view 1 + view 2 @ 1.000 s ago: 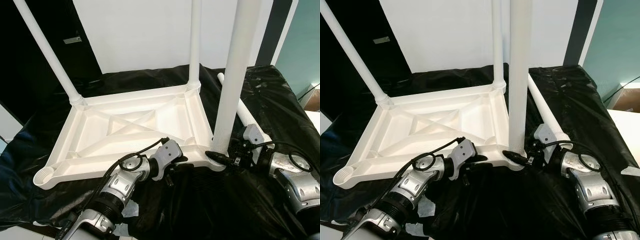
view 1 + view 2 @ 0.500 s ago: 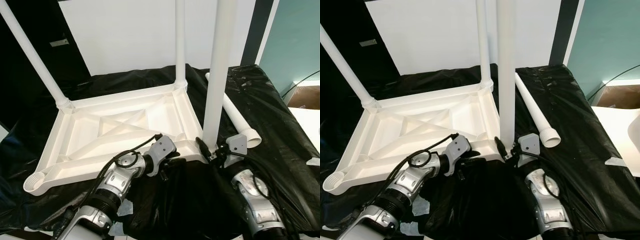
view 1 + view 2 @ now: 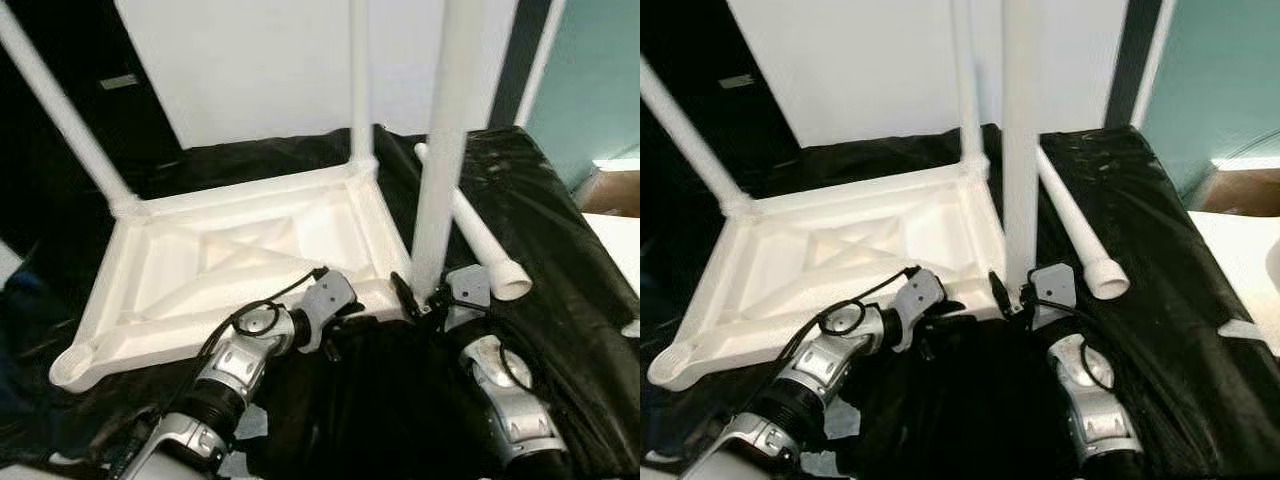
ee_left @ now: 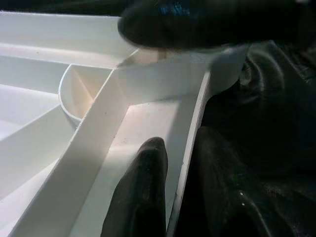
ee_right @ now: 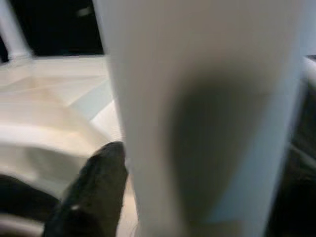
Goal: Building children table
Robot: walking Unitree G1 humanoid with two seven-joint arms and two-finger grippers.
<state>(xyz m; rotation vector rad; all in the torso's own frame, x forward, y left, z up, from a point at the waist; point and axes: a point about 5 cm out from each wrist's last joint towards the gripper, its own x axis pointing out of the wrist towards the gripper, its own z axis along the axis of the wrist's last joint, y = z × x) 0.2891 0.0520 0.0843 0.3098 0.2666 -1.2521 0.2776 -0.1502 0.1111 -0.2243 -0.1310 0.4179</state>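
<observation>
Here the white moulded-plastic tabletop [image 3: 240, 260] lies upside down on the black-sheeted surface [image 3: 560, 230], three white tubular legs standing in its corners. At its near corner, the right pincer [image 3: 418, 297] clasps the foot of the nearest leg [image 3: 437, 200]; the left pincer [image 4: 180, 173] pinches the rim beside it. A spare white leg [image 3: 480, 240] lies just beyond. The plastic looks light, stiff and slick: grip low, near the socket.
</observation>
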